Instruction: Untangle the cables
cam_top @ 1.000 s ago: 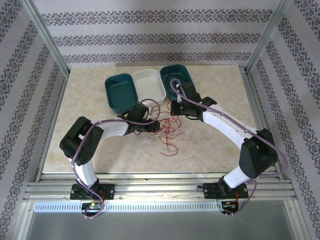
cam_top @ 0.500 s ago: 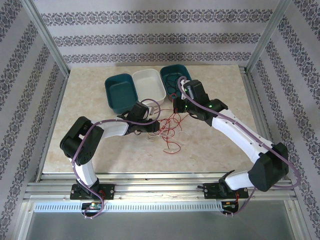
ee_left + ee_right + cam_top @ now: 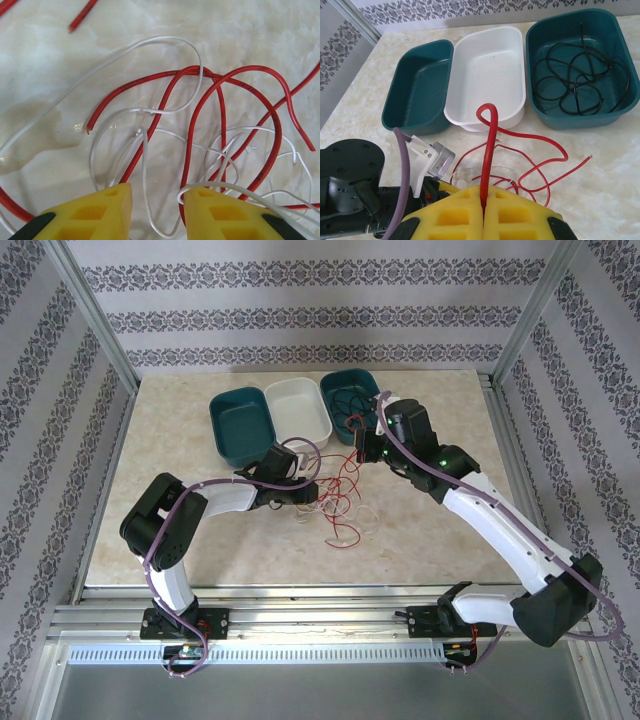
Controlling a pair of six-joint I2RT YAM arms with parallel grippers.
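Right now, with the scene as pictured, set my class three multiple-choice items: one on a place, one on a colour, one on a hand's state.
1. Where do the black cables lie?
A) in the left-most bin
B) in the right-most teal bin
C) on the table by the left arm's base

2. What colour does the right hand hold?
A) red
B) white
C) black

3. How is the left hand?
A) shut on a white cable
B) open
C) shut on a bin's rim

Key:
1. B: they coil inside that bin.
2. A: the right hand pinches a red cable.
3. B: its jaws stand apart over the red-and-white tangle.
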